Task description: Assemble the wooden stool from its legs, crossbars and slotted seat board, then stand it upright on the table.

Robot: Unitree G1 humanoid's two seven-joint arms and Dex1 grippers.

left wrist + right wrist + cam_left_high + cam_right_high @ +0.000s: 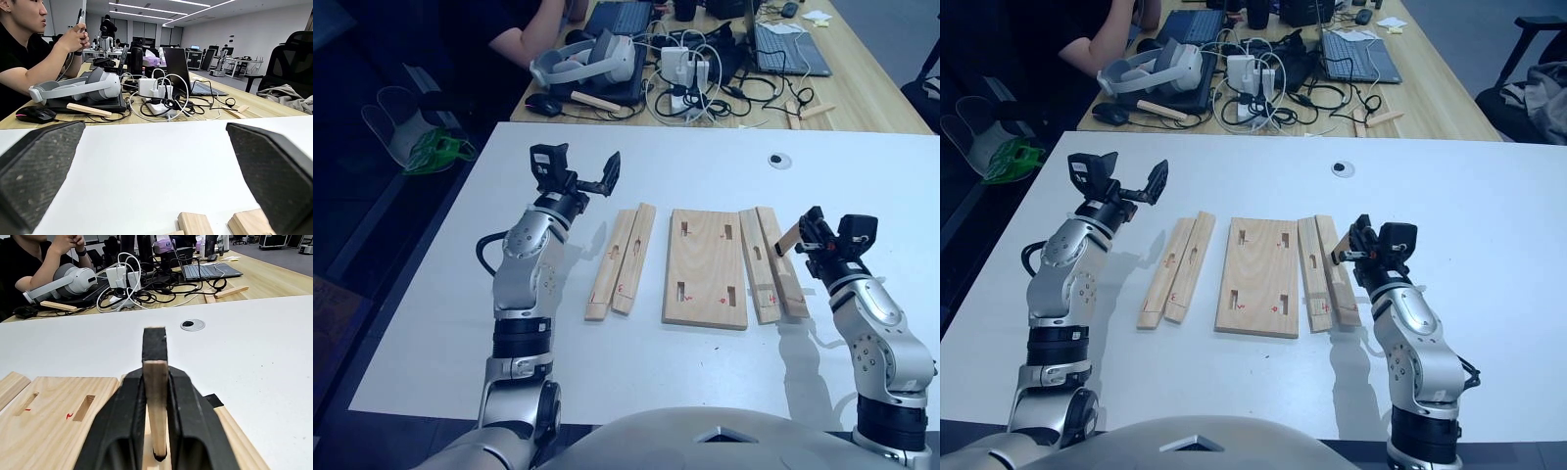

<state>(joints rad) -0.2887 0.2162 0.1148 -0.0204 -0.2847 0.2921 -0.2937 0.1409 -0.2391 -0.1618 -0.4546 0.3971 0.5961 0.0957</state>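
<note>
White counter (pixel 705 372) carries the stool parts, all lying flat. The slotted seat board (pixel 705 266) lies at the middle, four slots showing, red marks on its face. The left pair of strips (pixel 622 259), two slotted wooden strips touching side by side, lies near the board's left edge with bare counter between them and the board. The right pair of strips (pixel 771 264), likewise slotted, lies just beside the board's right edge. Left gripper (pixel 579 174) is raised above the counter beyond the far ends of the left pair; its fingers are spread wide and hold nothing. Right gripper (pixel 808 235) sits over the outer strip of the right pair, its fingers closed on a thin wooden slat (pixel 155 396) that is gripped edge-on and stands upright. Whether the slat touches the strip beneath cannot be told. A round cable grommet (pixel 780 160) is set in the counter toward its far edge. Behind stands a wooden desk (pixel 862 98) with a headset (pixel 582 59), laptops (pixel 788 44) and tangled cables.
</note>
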